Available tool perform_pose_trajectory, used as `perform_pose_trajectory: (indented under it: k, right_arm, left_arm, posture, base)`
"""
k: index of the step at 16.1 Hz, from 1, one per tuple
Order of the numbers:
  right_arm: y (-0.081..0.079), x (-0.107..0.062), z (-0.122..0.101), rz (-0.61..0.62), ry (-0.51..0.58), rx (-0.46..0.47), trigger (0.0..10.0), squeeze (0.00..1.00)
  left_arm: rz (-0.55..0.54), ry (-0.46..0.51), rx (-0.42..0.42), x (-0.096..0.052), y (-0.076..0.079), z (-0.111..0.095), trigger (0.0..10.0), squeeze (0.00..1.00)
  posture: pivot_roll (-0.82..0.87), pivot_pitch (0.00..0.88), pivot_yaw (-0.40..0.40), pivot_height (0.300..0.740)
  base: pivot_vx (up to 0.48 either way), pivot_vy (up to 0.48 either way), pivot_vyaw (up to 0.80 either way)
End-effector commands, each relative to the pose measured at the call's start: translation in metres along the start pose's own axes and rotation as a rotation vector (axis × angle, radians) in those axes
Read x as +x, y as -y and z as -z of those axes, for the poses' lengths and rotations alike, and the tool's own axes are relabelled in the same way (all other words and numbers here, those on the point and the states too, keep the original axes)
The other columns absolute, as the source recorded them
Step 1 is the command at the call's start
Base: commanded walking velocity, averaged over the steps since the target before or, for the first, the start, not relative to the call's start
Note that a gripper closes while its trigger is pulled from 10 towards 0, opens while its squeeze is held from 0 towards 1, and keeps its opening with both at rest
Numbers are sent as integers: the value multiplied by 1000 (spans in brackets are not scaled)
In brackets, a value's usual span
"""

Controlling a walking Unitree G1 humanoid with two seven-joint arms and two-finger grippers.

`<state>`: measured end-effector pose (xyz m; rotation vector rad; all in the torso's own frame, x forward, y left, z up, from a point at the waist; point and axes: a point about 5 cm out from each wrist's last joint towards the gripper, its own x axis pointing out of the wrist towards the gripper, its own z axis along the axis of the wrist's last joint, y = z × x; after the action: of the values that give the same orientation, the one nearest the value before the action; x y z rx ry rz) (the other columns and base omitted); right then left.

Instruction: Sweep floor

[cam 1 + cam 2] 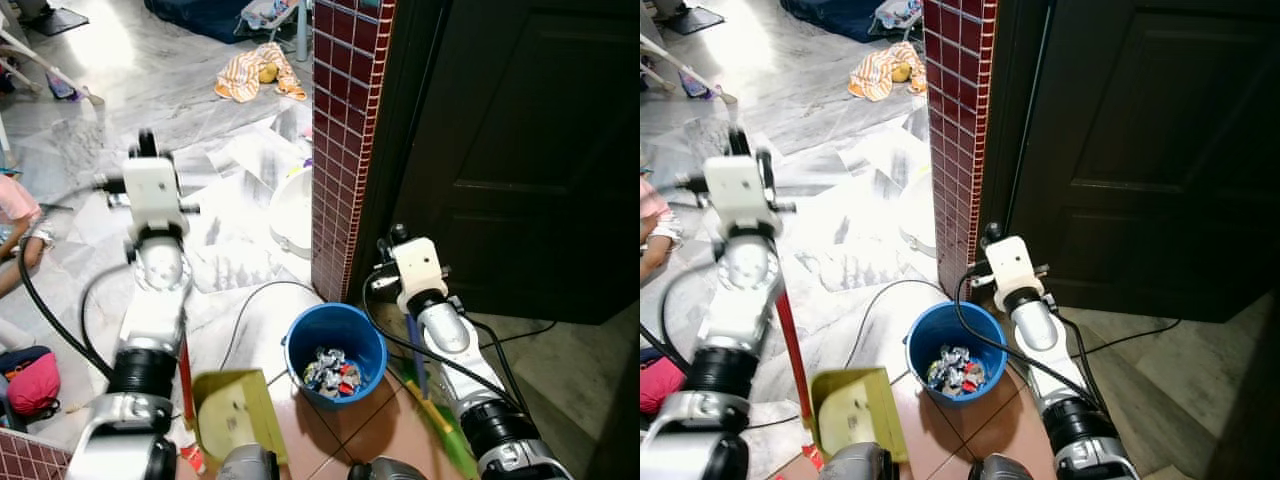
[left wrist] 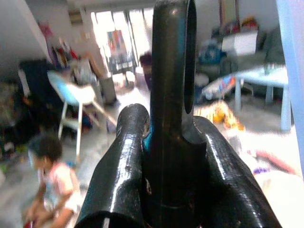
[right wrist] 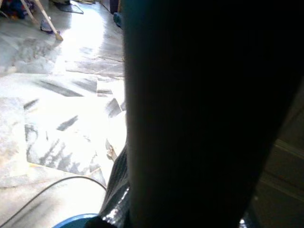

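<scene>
One blue bucket (image 1: 335, 345) serves as the reference point; it stands on the floor at the foot of a red-tiled pillar (image 1: 345, 140) and holds crumpled wrappers (image 1: 330, 370).

Item, dustpan (image 1: 235, 412): yellow-green, on the tiles just to the bucket's left, its red handle (image 1: 792, 345) rising toward the left arm.

Item, left gripper (image 2: 166, 156): raised well to the bucket's left and farther from the robot. In the left wrist view its fingers (image 2: 123, 171) are clamped on a dark upright handle tip with a hanging slot.

Item, right gripper (image 1: 395, 240): just beyond the bucket's right rim, close to the pillar and a dark wooden door (image 1: 520, 150). The right wrist view is mostly black; whether its fingers are spread or closed cannot be told. A blue stick (image 1: 415, 350) and a green-yellow piece (image 1: 440, 420) lie under that arm, right of the bucket.

Item, black cable (image 1: 250, 305): on the marble floor (image 1: 150, 90) beyond the bucket.

Item, striped cloth (image 1: 255, 72): far beyond the bucket.

Item, a person (image 2: 52, 185): seated on the floor, far left of the bucket.
</scene>
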<state>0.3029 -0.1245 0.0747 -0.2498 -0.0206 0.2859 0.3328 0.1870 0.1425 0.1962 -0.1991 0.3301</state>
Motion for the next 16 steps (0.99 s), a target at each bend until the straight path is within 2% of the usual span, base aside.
perform_pose_trajectory:
  k: [1,4,7,8,11,16]
  right_arm:
    - [-2,2,-7,-11,29,36,10000,0]
    - [-6,2,-7,-5,6,144,10000,0]
    - [-9,5,-14,-24,30,150,10000,0]
    - [-10,6,-18,-35,45,147,10000,0]
    - [-15,10,-24,-47,54,156,10000,0]
    - [-18,10,-24,-53,46,166,10000,0]
  left_arm:
    - [-5,-28,2,-6,1,8,10000,0]
    - [16,-102,-24,-21,7,28,10000,0]
    - [22,-156,-46,-29,11,37,10000,0]
    - [23,-158,-46,-29,12,37,10000,0]
    - [11,-164,-69,-30,16,35,10000,0]
    - [22,-151,-92,-28,25,26,10000,0]
  posture:
    - [-18,0,17,740]
    - [-24,0,19,740]
    - [-21,0,18,740]
    - [-21,0,17,740]
    - [-13,0,13,740]
    - [-13,0,13,740]
  base:
    - [0,0,0]
    - [0,0,0]
    - [0,0,0]
    - [0,0,0]
    - [-331,0,763]
    - [-435,0,0]
